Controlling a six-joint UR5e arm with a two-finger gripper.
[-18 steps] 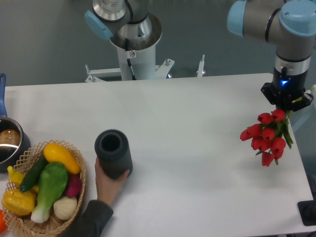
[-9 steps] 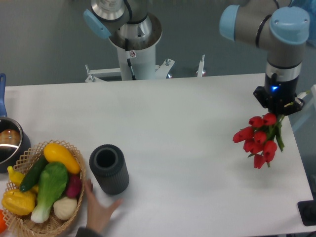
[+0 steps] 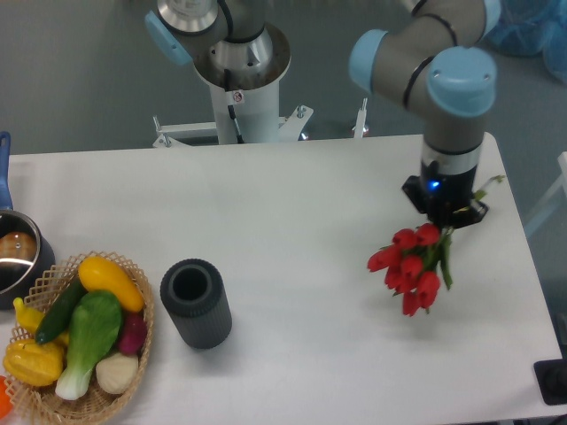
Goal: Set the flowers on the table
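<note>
The arm is reaching in from the upper right of the frame, its wrist pointing straight down over the right-centre of the table. The gripper is hanging below the wrist, a blue light glowing on its dark body. Its fingers are hidden under the wrist housing from this angle, so their spacing cannot be told directly; the flowers are hanging from it, stems running up into the gripper, which indicates it is gripping them. A thin green stem end is sticking out to the upper right of the gripper.

The flowers are sitting in the right-centre of the frame, the red tulip heads clustered below and to the left of the gripper, green leaves trailing on their right side. Whether the heads are touching the white tabletop or hanging just above it cannot be told from this view.

A dark ribbed vase is standing upright in the lower left-centre, mouth open to the camera, well apart from the flowers. A wicker basket of vegetables is occupying the lower left corner, just beside the vase. A pot is showing at the left edge, above the basket.
</note>
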